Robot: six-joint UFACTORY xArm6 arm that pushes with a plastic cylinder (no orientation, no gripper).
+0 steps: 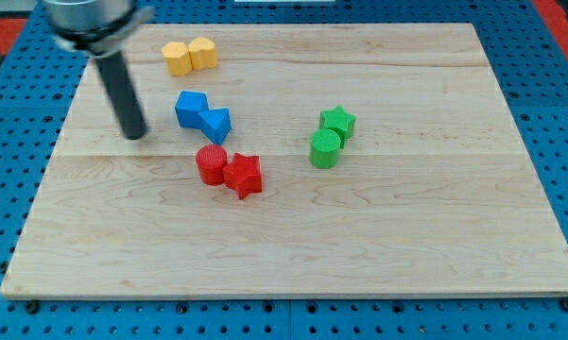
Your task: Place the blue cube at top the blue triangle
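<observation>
My tip rests on the wooden board, free of any block, at the view's left of the blue pair. Blue cube touches blue triangle on its upper-left side. Nearby: red cylinder touching red star.
</observation>
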